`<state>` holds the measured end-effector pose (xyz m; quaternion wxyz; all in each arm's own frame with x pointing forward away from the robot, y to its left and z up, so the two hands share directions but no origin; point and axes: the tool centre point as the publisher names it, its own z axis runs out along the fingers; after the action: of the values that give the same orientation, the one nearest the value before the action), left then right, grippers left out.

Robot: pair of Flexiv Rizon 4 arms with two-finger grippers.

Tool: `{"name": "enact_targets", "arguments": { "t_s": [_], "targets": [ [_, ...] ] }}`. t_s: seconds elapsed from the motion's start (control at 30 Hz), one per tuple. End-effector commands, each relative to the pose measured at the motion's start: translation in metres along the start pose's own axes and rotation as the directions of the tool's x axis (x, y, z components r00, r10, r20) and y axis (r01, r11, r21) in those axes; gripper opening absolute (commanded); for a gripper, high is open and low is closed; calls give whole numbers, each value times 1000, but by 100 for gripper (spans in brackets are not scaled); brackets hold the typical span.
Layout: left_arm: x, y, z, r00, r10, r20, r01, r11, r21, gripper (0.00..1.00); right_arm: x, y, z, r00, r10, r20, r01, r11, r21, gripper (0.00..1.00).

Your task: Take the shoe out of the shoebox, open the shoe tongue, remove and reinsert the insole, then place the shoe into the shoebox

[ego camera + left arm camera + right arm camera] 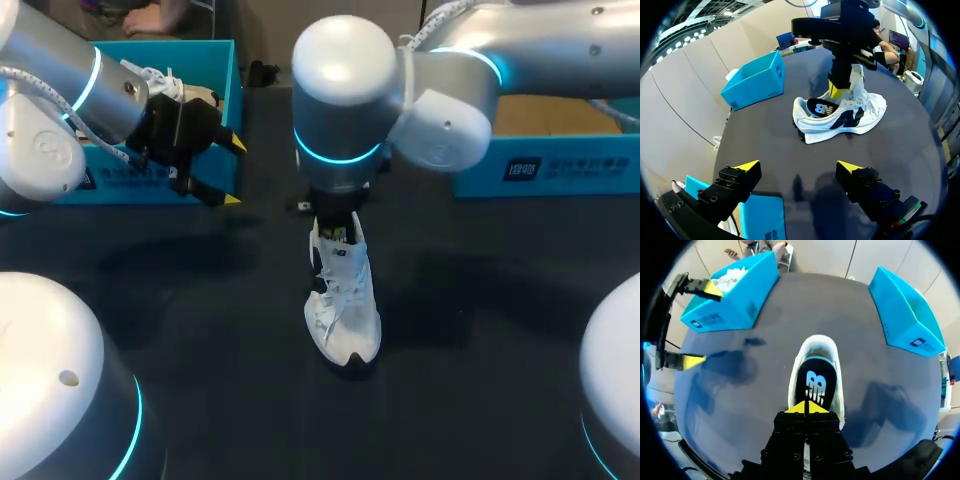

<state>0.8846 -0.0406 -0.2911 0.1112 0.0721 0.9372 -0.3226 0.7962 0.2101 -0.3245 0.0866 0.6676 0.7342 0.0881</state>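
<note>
On the dark table [200, 400], one shoe [345, 310], two blue boxes [215, 70] [560, 170]; left gripper [234, 172] apart, right gripper [806, 407] together.

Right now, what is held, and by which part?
Left gripper holds nothing. Right gripper is shut over the insole in the shoe; a grip there cannot be told.

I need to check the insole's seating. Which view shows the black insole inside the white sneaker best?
The right wrist view: it looks straight into the white sneaker, showing the black insole ahead of the right gripper. The left wrist view shows only its heel part, side-on; in the head view the right arm mostly hides it.
</note>
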Motion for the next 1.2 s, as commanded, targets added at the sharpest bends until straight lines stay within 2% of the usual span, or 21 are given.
{"name": "enact_targets", "arguments": {
  "t_s": [0.03, 0.37, 0.77, 1.07, 1.2],
  "targets": [
    [0, -1, 0, 1000, 1, -1, -1, 1000, -4, 100, -6, -2, 11, 1000, 6, -7, -6, 1000, 15, 0],
    [0, -1, 0, 1000, 1, -1, -1, 1000, -4, 100, -22, -4, 38, 1000, -6, 7, 5, 998, 60, 0],
    [0, -1, 0, 1000, 1, -1, -1, 1000, -4, 100, -14, -8, 64, 999, -25, -27, 27, 995, 96, 0],
    [0, -1, 0, 1000, 1, -1, -1, 1000, -4, 100, -17, 12, 46, 999, -33, 10, 33, 999, 13, 0],
    [0, -1, 0, 1000, 1, -1, -1, 1000, -4, 100, -16, 24, 53, 999, -45, 12, 45, 999, -12, 0]
  ]
}}
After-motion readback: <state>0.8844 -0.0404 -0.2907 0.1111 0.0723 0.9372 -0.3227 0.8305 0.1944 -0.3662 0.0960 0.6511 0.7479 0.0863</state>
